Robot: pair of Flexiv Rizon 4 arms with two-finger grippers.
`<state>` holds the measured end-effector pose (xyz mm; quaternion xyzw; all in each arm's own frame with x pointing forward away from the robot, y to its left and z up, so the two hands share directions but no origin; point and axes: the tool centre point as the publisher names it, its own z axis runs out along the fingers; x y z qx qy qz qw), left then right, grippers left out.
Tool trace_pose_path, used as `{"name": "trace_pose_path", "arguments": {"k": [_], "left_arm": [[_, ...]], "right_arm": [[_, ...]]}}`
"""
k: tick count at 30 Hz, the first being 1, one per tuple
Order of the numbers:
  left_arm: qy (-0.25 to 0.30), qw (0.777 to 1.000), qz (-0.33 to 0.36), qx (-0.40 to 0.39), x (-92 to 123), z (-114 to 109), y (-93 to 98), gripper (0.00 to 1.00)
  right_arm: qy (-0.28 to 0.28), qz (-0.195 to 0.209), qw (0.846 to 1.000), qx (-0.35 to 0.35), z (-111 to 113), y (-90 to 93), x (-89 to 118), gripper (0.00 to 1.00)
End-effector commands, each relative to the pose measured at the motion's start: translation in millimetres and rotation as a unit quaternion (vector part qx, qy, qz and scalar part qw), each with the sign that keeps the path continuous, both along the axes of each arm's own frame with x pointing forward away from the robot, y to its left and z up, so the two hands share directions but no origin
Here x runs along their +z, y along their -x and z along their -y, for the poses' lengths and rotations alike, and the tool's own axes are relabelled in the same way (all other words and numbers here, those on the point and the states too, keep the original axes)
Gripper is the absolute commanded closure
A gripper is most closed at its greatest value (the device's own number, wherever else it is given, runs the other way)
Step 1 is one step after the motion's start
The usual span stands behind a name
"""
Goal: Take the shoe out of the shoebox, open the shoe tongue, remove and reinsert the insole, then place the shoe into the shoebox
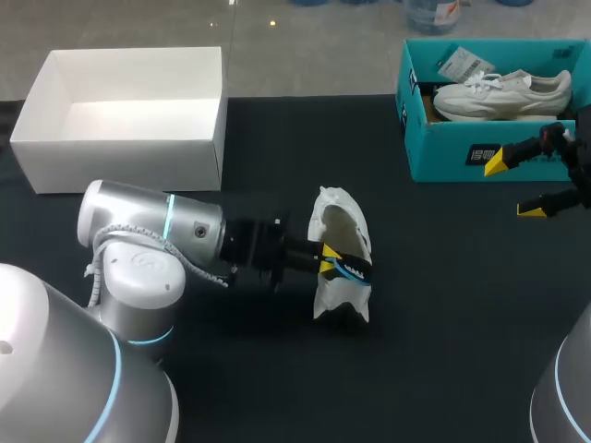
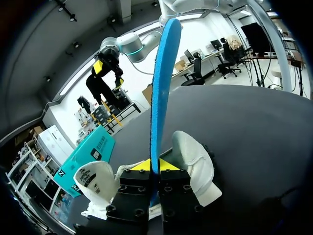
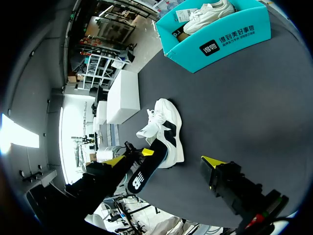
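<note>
A white shoe (image 1: 340,231) stands on the black table (image 1: 443,305), near its middle. My left gripper (image 1: 329,259) is at the shoe's opening, shut on a blue insole (image 1: 349,269). In the left wrist view the insole (image 2: 164,73) stands on edge, straight out from the closed yellow tips of the left gripper (image 2: 155,165), with the shoe (image 2: 198,164) right under them. My right gripper (image 1: 515,186) hangs open in front of the teal shoebox (image 1: 443,152), holding nothing. From the right wrist, the shoe (image 3: 168,129) and the insole's dark top face lie ahead of the right gripper (image 3: 165,160).
The teal shoebox at the back right holds a second white shoe (image 1: 503,95). An open white box (image 1: 120,157) stands at the back left. In the right wrist view the teal shoebox (image 3: 230,41) and the white box (image 3: 122,95) lie beyond the shoe.
</note>
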<state>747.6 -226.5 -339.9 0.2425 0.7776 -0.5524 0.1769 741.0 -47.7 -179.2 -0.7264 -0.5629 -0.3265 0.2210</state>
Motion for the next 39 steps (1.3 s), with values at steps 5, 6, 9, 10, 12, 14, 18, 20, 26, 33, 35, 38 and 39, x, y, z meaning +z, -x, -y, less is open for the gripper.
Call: {"name": "trace_pose_path", "arguments": {"k": [5,6,9,10,12,14,18,20,26,33,35,38,39], "left_arm": [[-0.013,1.0,-0.011,0.012,-4.8,5.6,-10.8,1.0],[-0.015,1.0,-0.011,0.014,-5.8,4.6,-11.7,1.0],[-0.017,1.0,-0.012,0.016,-6.4,2.5,-11.8,1.0],[-0.017,1.0,-0.012,0.016,-5.6,2.0,-10.9,1.0],[-0.011,1.0,-0.01,0.015,-1.2,1.1,-7.9,1.0],[-0.01,1.0,-0.008,0.013,1.4,0.2,-6.4,0.67],[-0.003,1.0,-0.005,0.008,8.2,-0.2,-2.7,0.51],[-0.001,1.0,-0.002,0.004,11.5,0.4,0.3,0.52],[0.001,1.0,0.009,-0.008,22.4,0.5,8.7,0.58],[0.006,1.0,0.017,-0.017,34.0,-2.3,19.0,0.67],[0.007,1.0,0.016,-0.019,34.3,-3.1,22.0,0.69],[0.005,1.0,0.014,-0.021,33.8,-4.2,25.2,0.76],[0.004,1.0,0.013,-0.022,33.5,-4.3,26.1,0.85]], "right_arm": [[0.002,-0.001,1.0,-0.001,-0.5,0.4,-0.2,0.0],[0.002,-0.001,1.0,-0.001,-0.5,0.4,-0.2,0.0],[0.002,-0.001,1.0,-0.001,-0.5,0.4,-0.2,0.0],[0.002,-0.001,1.0,-0.001,-0.5,0.4,-0.2,0.0],[0.002,-0.001,1.0,-0.001,-0.5,0.4,-0.2,0.0],[0.002,-0.001,1.0,-0.001,-0.5,0.4,-0.2,0.0],[0.002,-0.001,1.0,-0.001,-0.5,0.4,-0.2,0.0],[0.002,-0.001,1.0,-0.001,-0.5,0.4,-0.2,0.0],[0.002,-0.001,1.0,-0.001,-0.5,0.4,-0.2,0.0],[0.002,-0.001,1.0,-0.001,-0.5,0.4,-0.2,0.0],[0.002,-0.001,1.0,-0.001,-0.5,0.4,-0.2,0.0],[0.002,-0.001,1.0,-0.001,-0.5,0.4,-0.2,0.0],[0.002,-0.001,1.0,-0.001,-0.5,0.4,-0.2,0.0]]}}
